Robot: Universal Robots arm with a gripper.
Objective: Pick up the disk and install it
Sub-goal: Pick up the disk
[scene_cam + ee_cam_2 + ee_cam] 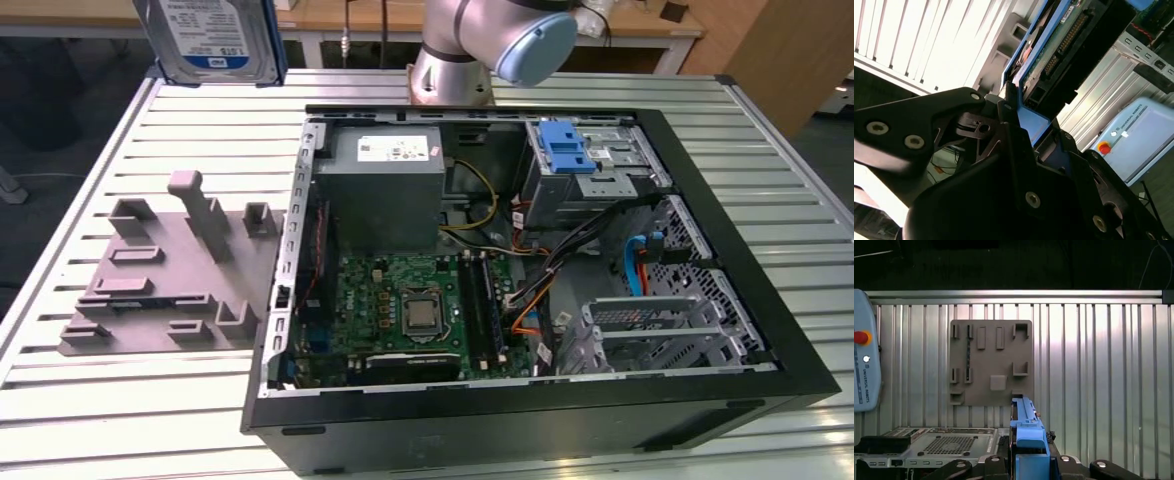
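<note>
The disk [214,38], silver with a white-and-blue label in a blue carrier bracket, hangs upright high over the table's far corner on the exterior view's left, beyond the open computer case [287,300]. In the second wrist view my gripper [1024,107] is shut on the blue bracket, and the disk's [1064,35] green circuit board and connector face the camera. The first wrist view looks along the disk's [1026,430] blue edge, which rises from between the black fingers [996,462].
A grey fixture plate [160,270] with upright pegs lies on the slatted table beside the case. Inside the case are a grey power supply [387,190], a blue latch on a metal cage [574,150], a silver drive bay [667,320] and loose cables. The arm's base [461,60] stands behind.
</note>
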